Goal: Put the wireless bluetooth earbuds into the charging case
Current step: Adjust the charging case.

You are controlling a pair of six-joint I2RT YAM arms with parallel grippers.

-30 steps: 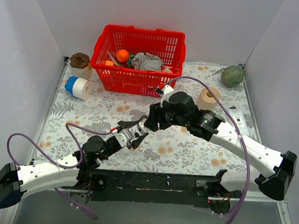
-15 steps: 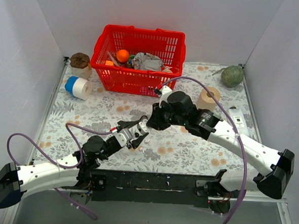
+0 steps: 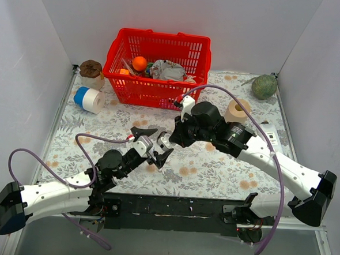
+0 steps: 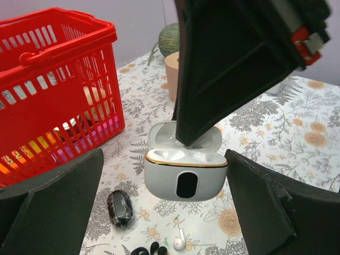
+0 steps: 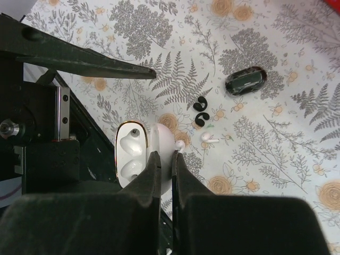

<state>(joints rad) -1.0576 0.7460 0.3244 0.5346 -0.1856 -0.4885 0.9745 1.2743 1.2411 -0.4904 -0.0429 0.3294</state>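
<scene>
The white charging case (image 4: 183, 172) with a gold rim stands open, both sockets empty (image 5: 130, 159). My right gripper (image 5: 166, 154) is shut on its raised lid (image 4: 159, 134). In the top view it reaches the case (image 3: 164, 143) from the right. My left gripper (image 4: 164, 159) is open wide, one finger on each side of the case and apart from it. One white earbud (image 5: 210, 139) lies on the cloth in front of the case (image 4: 179, 243). Another white earbud (image 5: 179, 143) shows right beside my right fingertip. Two black earbuds (image 5: 201, 111) lie close by.
A black oval case (image 4: 120, 208) lies left of the charging case. A red basket (image 3: 157, 66) full of items stands at the back. A blue-and-white tape roll (image 3: 89, 99), a beige roll (image 3: 237, 111) and a green melon (image 3: 264, 86) sit around it.
My left gripper has opened wide and let go of the case. My right gripper has closed on the case's lid.
</scene>
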